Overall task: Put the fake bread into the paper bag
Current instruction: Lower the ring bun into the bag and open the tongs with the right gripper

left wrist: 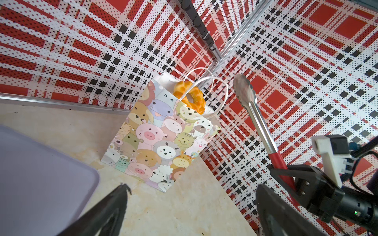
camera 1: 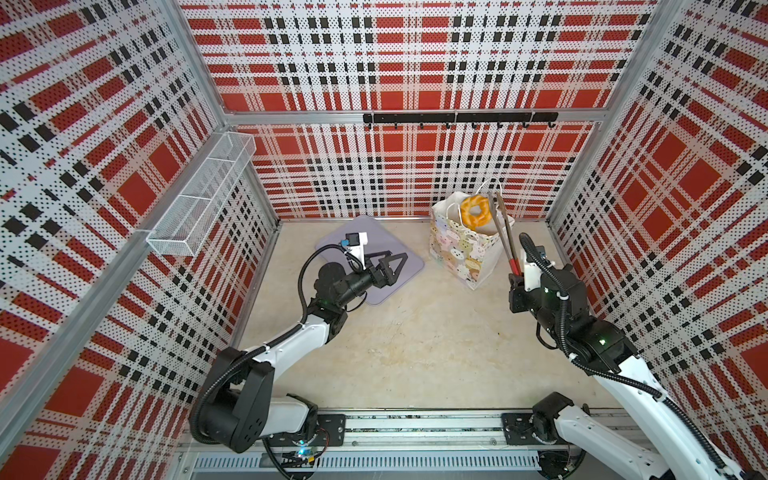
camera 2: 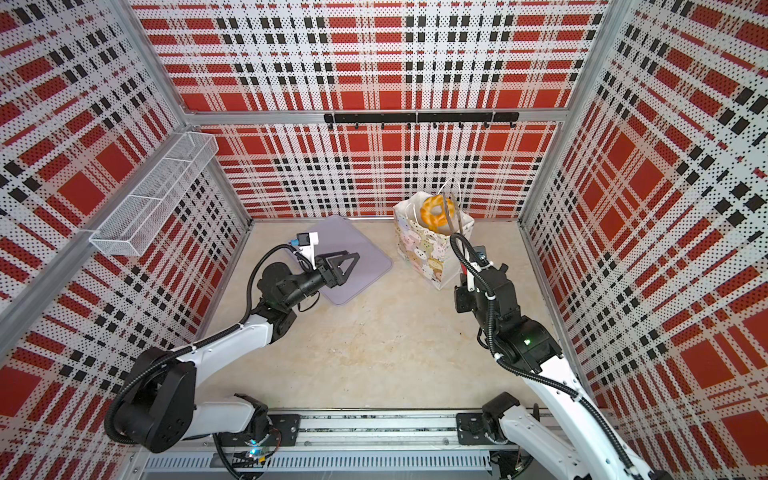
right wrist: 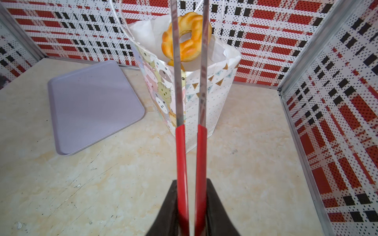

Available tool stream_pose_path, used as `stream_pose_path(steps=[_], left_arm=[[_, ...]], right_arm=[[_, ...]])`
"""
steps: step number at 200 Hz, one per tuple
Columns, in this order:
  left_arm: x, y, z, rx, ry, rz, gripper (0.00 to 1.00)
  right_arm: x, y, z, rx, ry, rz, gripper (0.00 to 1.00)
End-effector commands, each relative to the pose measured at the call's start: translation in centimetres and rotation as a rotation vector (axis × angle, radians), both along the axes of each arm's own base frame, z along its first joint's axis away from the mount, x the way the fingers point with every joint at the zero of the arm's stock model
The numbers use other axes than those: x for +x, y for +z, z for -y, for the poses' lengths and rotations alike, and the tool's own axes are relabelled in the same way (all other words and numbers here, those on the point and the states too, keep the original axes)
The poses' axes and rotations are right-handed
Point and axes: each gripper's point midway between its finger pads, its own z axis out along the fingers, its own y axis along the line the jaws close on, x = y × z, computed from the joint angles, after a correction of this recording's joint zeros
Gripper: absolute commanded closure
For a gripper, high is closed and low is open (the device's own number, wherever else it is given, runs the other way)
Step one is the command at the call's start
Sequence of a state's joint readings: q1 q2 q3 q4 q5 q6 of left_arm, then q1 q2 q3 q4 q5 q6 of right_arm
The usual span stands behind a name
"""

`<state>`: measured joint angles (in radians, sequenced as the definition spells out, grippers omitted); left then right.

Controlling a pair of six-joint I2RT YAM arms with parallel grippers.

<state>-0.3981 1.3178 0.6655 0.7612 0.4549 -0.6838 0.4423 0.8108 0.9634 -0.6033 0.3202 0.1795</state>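
**Above the bag's rim: 1 doughnut lodged, tongs clear of it**

Ahead of the right gripper [right wrist: 191,180], the tongs [right wrist: 180,92] rise from jaws clamped on their 2 red handles. The 2 steel arms stand close together, nearly parallel, with nothing between them. Just beside the tong tips, the ring doughnut [left wrist: 189,96], the only fake bread in view, sits on edge in the mouth of the paper bag [left wrist: 155,139]. Part of it stands above the rim, and the left wrist view shows open space between tips and doughnut. The bag stands upright on the table [right wrist: 122,183], its cord handles [left wrist: 227,87] raised next to the tips. Beneath the left gripper [camera 1: 397,254], whose jaws are spread wide and hold nothing, the lavender tray [right wrist: 92,102] lies bare. Whether other breads lie deeper in the bag cannot be told.

Step in hand, as judged: delivery of the doughnut, at or just past release. No bread shows outside the bag, so the task appears close to its end. The next move probably calls for drawing the tongs back from the bag. The retreat must miss the cord handles, and any sideways push could topple the light bag.
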Motion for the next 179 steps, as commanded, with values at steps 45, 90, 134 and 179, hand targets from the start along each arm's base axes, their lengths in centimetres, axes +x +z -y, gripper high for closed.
stream_pose_path(steps=[45, 90, 134, 179], left_arm=[[-0.6, 0.6, -1.4, 0.013, 0.05, 0.043, 0.01], [0.0, -0.4, -1.5, 0.041, 0.041, 0.035, 0.01], [0.3, -1.3, -1.6, 0.066, 0.041, 0.033, 0.01], [0.2, -2.0, -1.7, 0.076, 0.029, 0.021, 0.01]], right_arm=[[2.5, -0.8, -0.2, 0.134, 0.051, -0.083, 0.79], [4.5, 0.5, -0.1, 0.127, 0.038, -0.111, 0.82], [7.1, 1.3, 0.4, 0.054, -0.009, -0.154, 0.91], [8.4, 0.5, 1.8, -0.03, -0.069, -0.213, 1.0]])
